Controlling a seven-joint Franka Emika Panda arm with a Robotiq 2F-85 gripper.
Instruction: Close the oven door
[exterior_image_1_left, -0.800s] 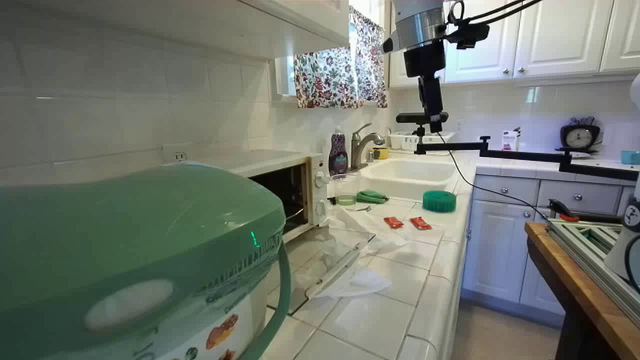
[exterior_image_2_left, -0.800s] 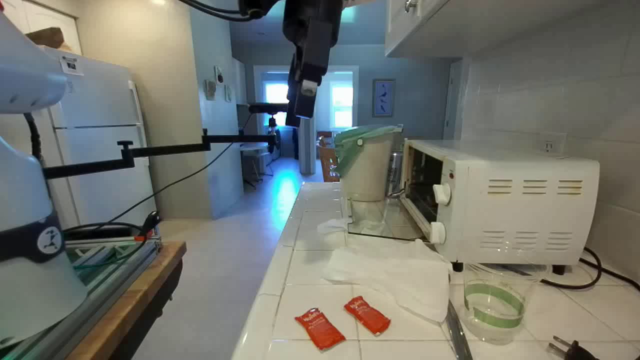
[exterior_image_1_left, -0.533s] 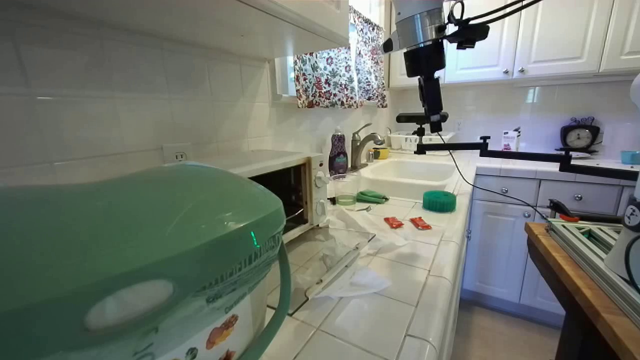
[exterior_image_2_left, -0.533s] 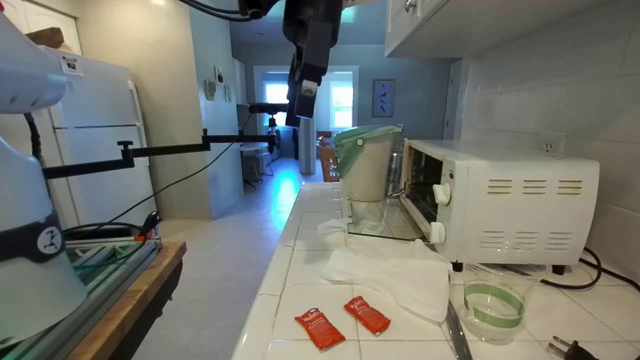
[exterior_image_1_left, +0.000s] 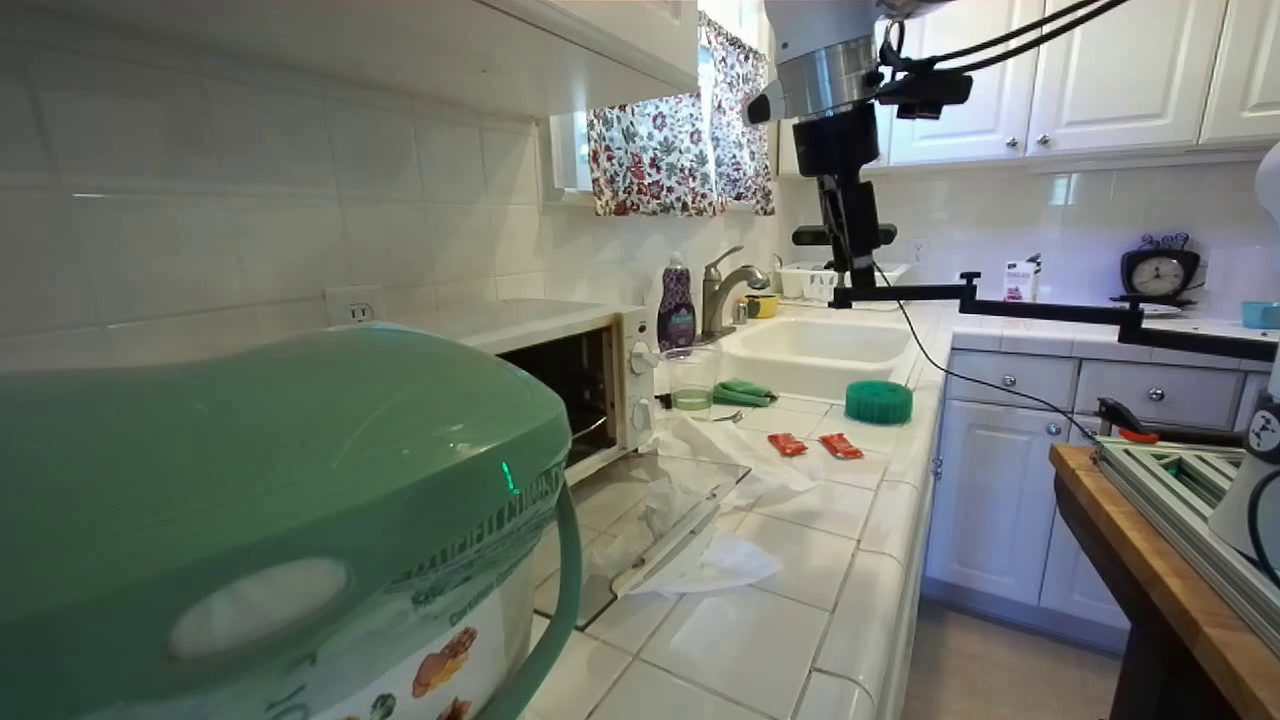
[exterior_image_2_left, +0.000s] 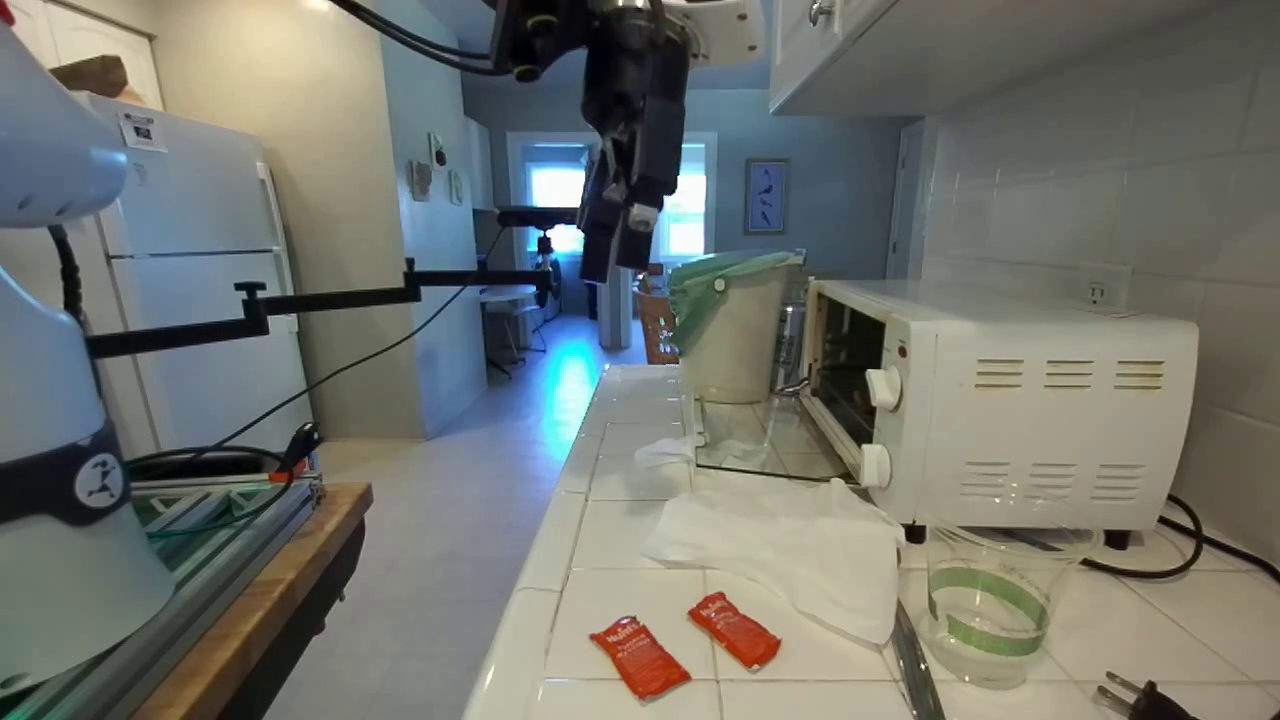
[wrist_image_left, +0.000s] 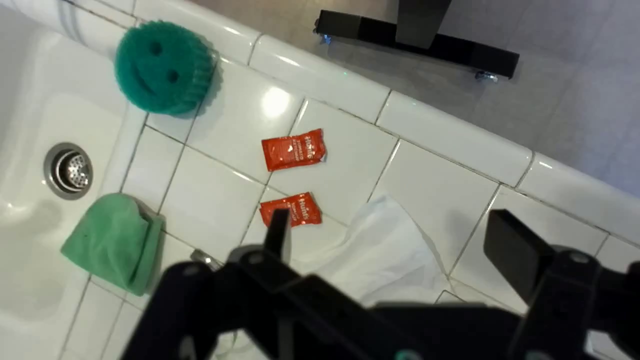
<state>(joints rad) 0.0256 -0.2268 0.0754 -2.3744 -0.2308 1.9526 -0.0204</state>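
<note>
The oven door (exterior_image_1_left: 640, 530) lies folded down, nearly flat over the tiled counter, its glass see-through; it also shows in an exterior view (exterior_image_2_left: 765, 445). It belongs to the white toaster oven (exterior_image_2_left: 1050, 410), whose dark inside stands open; the oven also shows in an exterior view (exterior_image_1_left: 638, 385). My gripper (exterior_image_1_left: 852, 278) hangs well above the counter, pointing down, apart from the door; it also shows in an exterior view (exterior_image_2_left: 615, 265). In the wrist view its fingers (wrist_image_left: 390, 225) are wide apart with nothing between them. There, the gripper body hides most of the door.
A green-lidded bin (exterior_image_1_left: 300, 470) stands beside the door. A white paper towel (exterior_image_2_left: 800, 550), ketchup packets (exterior_image_2_left: 640, 657) and a clear cup (exterior_image_2_left: 990, 620) lie or stand on the counter. A black camera arm (exterior_image_1_left: 1050, 308) stretches behind the gripper. The sink (wrist_image_left: 30, 150) has a green scrubber (wrist_image_left: 162, 67) nearby.
The gripper has moved down and a little towards the oven side, and has tilted or turned slightly. Its two fingers are still wide apart. The door and oven have not moved.
</note>
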